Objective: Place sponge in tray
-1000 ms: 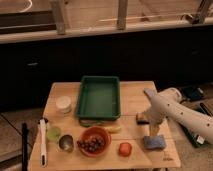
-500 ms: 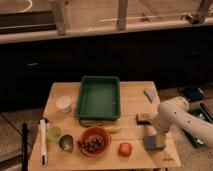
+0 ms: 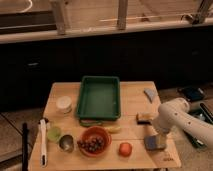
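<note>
The green tray (image 3: 100, 98) stands empty at the back middle of the wooden table (image 3: 132, 95). The blue sponge (image 3: 153, 144) lies flat near the table's front right corner. My white arm reaches in from the right and bends down over it. The gripper (image 3: 160, 136) is right at the sponge's upper right edge, mostly hidden behind the arm. The sponge rests on the table, well to the right of and nearer than the tray.
A small tan block (image 3: 144, 118) lies just behind the sponge. An orange fruit (image 3: 125, 149), a red bowl of grapes (image 3: 94, 141), a metal cup (image 3: 66, 143), a green cup (image 3: 54, 133), a white brush (image 3: 43, 142) and a white cup (image 3: 64, 104) sit to the left.
My arm has swung lower and pulled in toward the front right corner, bringing the gripper down onto the sponge. The sponge and the tray have not moved.
</note>
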Robot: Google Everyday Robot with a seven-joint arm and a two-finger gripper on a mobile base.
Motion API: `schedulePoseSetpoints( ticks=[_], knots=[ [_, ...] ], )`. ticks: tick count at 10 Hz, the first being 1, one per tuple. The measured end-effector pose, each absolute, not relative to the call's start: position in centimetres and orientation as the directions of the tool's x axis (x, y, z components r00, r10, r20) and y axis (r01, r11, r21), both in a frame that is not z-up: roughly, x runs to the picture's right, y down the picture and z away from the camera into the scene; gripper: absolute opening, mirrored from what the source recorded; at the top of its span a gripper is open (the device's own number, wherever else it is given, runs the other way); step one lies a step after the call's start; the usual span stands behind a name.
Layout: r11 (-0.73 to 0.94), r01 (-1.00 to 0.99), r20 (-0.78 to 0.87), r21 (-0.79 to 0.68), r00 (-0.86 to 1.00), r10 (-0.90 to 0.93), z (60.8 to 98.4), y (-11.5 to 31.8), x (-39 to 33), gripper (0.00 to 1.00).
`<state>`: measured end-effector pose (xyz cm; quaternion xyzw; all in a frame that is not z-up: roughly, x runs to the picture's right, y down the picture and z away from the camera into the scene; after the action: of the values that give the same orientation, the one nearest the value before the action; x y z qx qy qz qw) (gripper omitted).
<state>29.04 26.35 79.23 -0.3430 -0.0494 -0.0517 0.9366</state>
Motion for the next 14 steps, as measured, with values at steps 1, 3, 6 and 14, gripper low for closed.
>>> schedulePoseSetpoints(
  ticks=[1,3,6,14],
  knots=[
    [0.757,0.131,0.128,-0.640,0.990,-0.062,79.1,26.4,29.1,0.80],
    [0.751,0.127,0.120,-0.648,0.991,-0.064,78.8,26.7,29.6,0.80],
    [0.755,0.138,0.129,-0.641,0.989,-0.072,77.3,27.8,29.4,0.80],
    [0.745,0.171,0.161,-0.645,0.983,-0.087,75.4,31.2,28.1,0.80]
  ],
)
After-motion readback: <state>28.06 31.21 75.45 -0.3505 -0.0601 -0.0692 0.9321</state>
